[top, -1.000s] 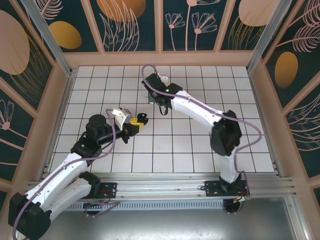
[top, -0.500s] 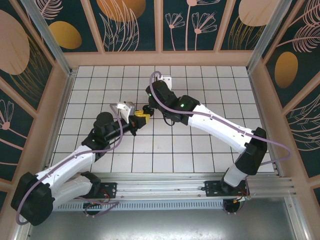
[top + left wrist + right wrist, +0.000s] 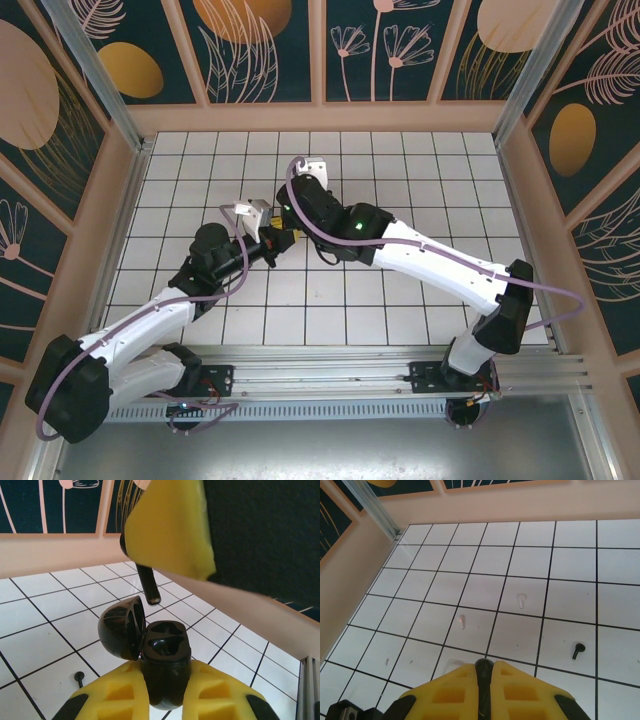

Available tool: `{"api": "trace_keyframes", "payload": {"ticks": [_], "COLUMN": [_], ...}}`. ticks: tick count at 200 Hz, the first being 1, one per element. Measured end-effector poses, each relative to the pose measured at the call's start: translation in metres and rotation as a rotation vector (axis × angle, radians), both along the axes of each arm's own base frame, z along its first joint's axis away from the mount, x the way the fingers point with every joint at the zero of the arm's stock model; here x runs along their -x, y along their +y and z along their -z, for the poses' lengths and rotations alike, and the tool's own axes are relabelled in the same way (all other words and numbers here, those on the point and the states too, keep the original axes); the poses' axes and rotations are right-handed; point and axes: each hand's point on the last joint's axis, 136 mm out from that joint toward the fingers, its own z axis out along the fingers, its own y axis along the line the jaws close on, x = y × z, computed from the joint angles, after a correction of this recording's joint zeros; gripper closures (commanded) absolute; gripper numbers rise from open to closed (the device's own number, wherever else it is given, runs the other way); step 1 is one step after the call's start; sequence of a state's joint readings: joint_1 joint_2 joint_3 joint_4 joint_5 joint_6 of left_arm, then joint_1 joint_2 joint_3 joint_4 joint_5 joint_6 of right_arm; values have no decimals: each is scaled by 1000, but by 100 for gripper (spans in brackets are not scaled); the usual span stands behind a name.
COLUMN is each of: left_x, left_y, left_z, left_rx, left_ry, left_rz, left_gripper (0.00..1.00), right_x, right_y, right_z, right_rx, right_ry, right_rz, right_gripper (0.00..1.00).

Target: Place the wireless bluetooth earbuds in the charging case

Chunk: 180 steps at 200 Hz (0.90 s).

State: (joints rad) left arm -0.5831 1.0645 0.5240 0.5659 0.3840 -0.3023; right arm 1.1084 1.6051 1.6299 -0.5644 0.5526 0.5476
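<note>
My left gripper point(image 3: 165, 700) is shut on the black charging case point(image 3: 165, 672), which it holds upright off the tiles. The lid point(image 3: 119, 629) hangs open to the left and both sockets look empty. My right gripper point(image 3: 484, 666) is shut on one black earbud point(image 3: 484, 672). In the left wrist view that earbud's stem point(image 3: 150, 586) points down from the right gripper's yellow finger point(image 3: 170, 530), just above and behind the case. A second earbud point(image 3: 577, 650) lies loose on a white tile point(image 3: 79, 678). In the top view both grippers meet at mid-table point(image 3: 280, 236).
The white tiled floor point(image 3: 400, 300) is boxed in by peach walls point(image 3: 125, 200) with aluminium corner posts point(image 3: 372, 505). The right arm point(image 3: 420, 255) stretches diagonally across the middle. Two small pale marks point(image 3: 521, 600) show on the tiles below the right gripper.
The right arm swung left and forward from the back of the table, bringing its earbud over the case. The left gripper rose slightly toward the back with the case.
</note>
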Motion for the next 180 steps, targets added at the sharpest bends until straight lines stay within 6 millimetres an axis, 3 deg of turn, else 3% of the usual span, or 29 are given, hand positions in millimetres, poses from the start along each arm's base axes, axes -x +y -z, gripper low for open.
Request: {"api": "trace_keyframes", "payload": {"ticks": [180], "left_x": [-3], "left_y": [-4], "left_z": [-6], "left_rx": [20], "left_ry": [13], "left_rz": [8], "left_gripper": [100], "right_x": [9], "right_y": [-5], "right_z": [12], "right_rx": [64], "right_ry": [31], "right_rz": [-14], "right_gripper": [90]}}
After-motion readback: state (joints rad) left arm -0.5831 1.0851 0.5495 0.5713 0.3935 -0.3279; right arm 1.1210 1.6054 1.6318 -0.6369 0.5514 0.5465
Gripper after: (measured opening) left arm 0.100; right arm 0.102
